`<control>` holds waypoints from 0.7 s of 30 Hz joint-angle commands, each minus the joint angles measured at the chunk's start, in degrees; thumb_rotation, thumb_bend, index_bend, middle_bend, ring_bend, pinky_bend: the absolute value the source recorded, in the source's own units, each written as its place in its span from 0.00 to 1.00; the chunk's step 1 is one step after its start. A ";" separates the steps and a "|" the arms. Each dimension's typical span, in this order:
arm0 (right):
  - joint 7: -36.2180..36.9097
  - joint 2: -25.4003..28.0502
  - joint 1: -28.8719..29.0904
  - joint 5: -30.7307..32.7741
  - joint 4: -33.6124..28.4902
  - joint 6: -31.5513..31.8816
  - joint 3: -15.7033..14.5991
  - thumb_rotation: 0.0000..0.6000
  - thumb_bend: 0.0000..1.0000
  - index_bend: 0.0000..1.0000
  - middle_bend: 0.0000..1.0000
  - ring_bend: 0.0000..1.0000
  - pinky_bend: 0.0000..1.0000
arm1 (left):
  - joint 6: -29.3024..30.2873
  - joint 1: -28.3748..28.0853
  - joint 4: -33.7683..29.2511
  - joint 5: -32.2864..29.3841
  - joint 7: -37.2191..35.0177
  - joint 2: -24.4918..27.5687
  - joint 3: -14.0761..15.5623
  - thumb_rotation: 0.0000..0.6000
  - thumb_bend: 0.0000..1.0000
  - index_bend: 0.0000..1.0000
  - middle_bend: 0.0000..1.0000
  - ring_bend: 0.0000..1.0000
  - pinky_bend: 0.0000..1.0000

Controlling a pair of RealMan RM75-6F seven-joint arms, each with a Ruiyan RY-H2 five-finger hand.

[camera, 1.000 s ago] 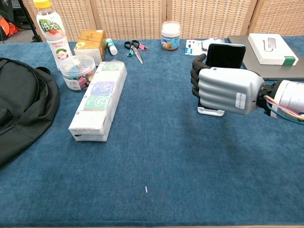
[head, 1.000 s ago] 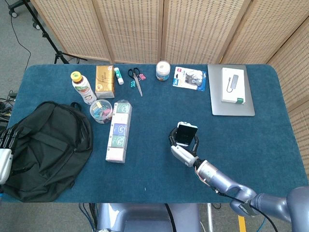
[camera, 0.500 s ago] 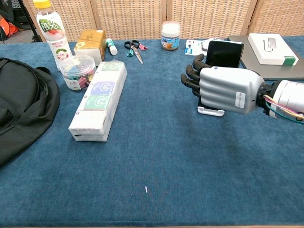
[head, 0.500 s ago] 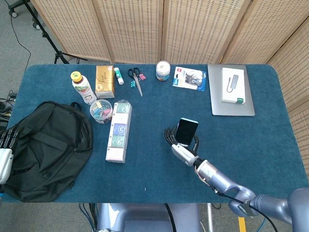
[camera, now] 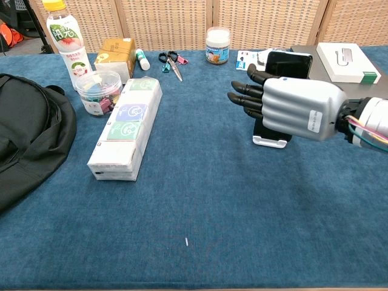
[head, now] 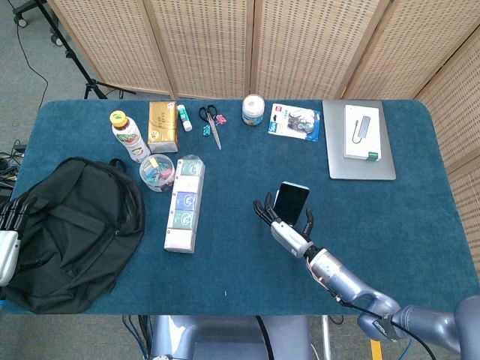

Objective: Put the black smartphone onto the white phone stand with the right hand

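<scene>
While I scan wide first, the blue table (head: 420, 225) carries a big black backpack (head: 71, 232) on the left side, soft and slumped, with my left hand (head: 7, 229) just showing at the frame edge beside it, fingers apart and holding nothing that I can see; next down in size, my right hand (camera: 285, 106) hovers with its fingers (camera: 245, 97) stretched out flat and spread, gripping nothing, palm close to the phone's near side, though I can't tell whether it brushes it; now the black smartphone (head: 290, 200) itself, sitting propped and tilted back on the white phone stand (camera: 270, 140), so I judge the placing as done; I'd treat that phone as a stiff, thin slab, smooth glass face and likely slippery, moderately light but easy to tip off a small perch; if I had to take it again I'd pinch its long side edges, never the screen; smallest, the stand's lip looks light enough to skid if nudged
</scene>
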 commanded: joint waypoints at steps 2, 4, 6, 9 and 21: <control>1.22 2.51 -1.08 -0.71 -3.51 1.77 -0.33 1.00 0.21 0.11 0.00 0.00 0.15 | 0.11 0.06 0.02 0.04 -0.11 0.05 0.00 1.00 0.06 0.00 0.00 0.00 0.00; 2.08 4.14 -1.26 -1.97 -5.17 2.34 -0.90 1.00 0.21 0.11 0.00 0.00 0.15 | 0.20 0.10 0.03 0.10 -0.24 0.08 0.01 1.00 0.06 0.00 0.00 0.00 0.00; 3.70 6.09 -1.20 -3.78 -6.76 2.76 -1.56 1.00 0.20 0.11 0.00 0.00 0.15 | 0.29 0.14 0.07 0.11 -0.29 0.08 0.00 1.00 0.06 0.00 0.00 0.00 0.00; 11.25 10.33 -0.38 -9.41 -8.43 4.53 -2.87 1.00 0.20 0.10 0.00 0.00 0.15 | 0.64 0.29 0.10 0.30 -0.42 0.09 0.03 1.00 0.06 0.00 0.00 0.00 0.00; 60.83 18.02 -2.17 -26.62 10.64 32.68 -5.80 1.00 0.11 0.06 0.00 0.00 0.13 | 2.81 1.35 0.07 2.41 -2.55 0.54 0.78 1.00 0.06 0.00 0.00 0.00 0.00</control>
